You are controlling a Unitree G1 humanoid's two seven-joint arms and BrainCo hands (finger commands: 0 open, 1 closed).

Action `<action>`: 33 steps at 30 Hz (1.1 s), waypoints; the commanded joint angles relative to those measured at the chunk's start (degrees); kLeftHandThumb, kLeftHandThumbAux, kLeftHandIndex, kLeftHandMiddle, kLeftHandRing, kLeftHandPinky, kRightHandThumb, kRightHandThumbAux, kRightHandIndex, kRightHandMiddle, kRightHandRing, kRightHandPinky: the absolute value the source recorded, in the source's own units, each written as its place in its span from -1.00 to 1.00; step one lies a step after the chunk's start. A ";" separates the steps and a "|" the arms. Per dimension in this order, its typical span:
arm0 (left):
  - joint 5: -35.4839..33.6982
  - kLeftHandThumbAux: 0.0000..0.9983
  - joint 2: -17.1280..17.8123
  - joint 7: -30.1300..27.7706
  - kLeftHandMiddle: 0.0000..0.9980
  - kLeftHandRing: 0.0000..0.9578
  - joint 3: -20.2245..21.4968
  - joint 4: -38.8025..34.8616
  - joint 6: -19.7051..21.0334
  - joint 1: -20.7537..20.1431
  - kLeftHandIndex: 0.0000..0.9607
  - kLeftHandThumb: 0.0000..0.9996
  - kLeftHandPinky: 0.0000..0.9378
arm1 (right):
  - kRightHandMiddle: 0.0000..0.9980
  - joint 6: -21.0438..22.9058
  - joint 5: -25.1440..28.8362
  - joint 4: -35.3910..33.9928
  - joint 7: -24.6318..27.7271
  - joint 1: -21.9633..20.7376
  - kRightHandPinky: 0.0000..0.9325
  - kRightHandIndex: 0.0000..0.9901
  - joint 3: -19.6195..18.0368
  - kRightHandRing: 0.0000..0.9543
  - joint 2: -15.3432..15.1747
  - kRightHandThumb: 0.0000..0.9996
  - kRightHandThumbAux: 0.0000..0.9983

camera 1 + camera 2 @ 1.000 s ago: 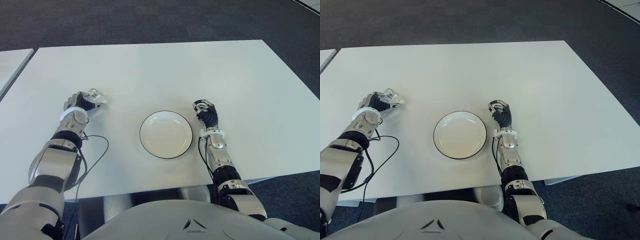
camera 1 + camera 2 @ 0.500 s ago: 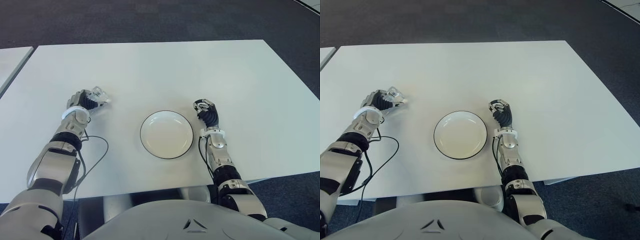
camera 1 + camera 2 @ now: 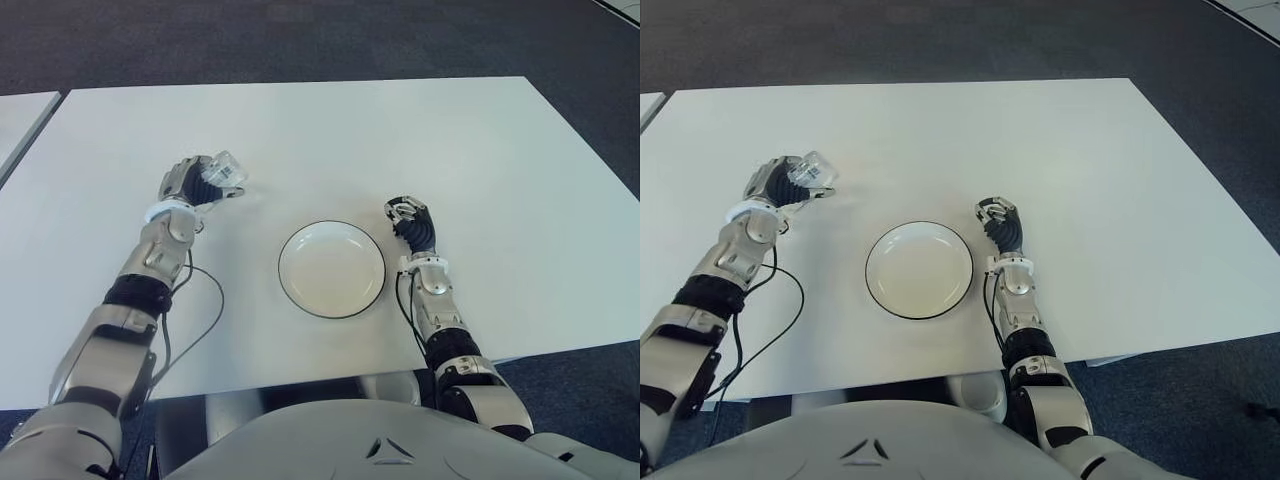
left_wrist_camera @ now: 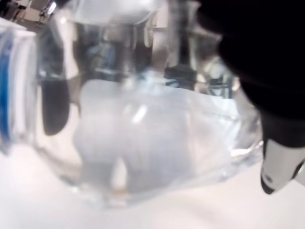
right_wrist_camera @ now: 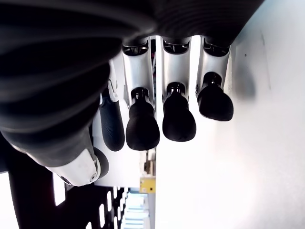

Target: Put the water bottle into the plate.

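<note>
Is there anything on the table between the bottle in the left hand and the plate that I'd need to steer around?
Nothing visible. The left hand grips the water bottle, and only bare table lies between it and the empty plate. The right hand shows on the plate's far side, off that path.

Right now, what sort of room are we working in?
Probably an office or lab: a plain white table, dark carpet tiles beyond it, and a second white table at the robot's left.
</note>
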 commanded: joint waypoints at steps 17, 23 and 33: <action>4.73 0.40 -0.14 -4.22 0.72 0.76 -0.67 -27.89 -1.71 8.28 -0.08 0.50 0.65 | 0.62 0.69 -0.47 6.66 0.01 0.62 0.69 -0.11 0.25 0.65 -0.49 0.40 0.46; 7.24 0.40 -1.22 -5.45 0.71 0.75 -2.76 -31.83 -3.00 9.15 -0.08 0.50 0.60 | 0.62 0.52 -0.22 6.96 0.49 0.49 0.68 -0.11 0.20 0.65 -0.60 0.40 0.46; 11.48 0.40 -3.01 -7.42 0.70 0.75 -6.69 -36.48 -6.14 11.15 -0.08 0.50 0.66 | 0.62 -0.06 -0.21 7.31 0.84 0.34 0.69 -0.11 0.21 0.66 -0.70 0.40 0.46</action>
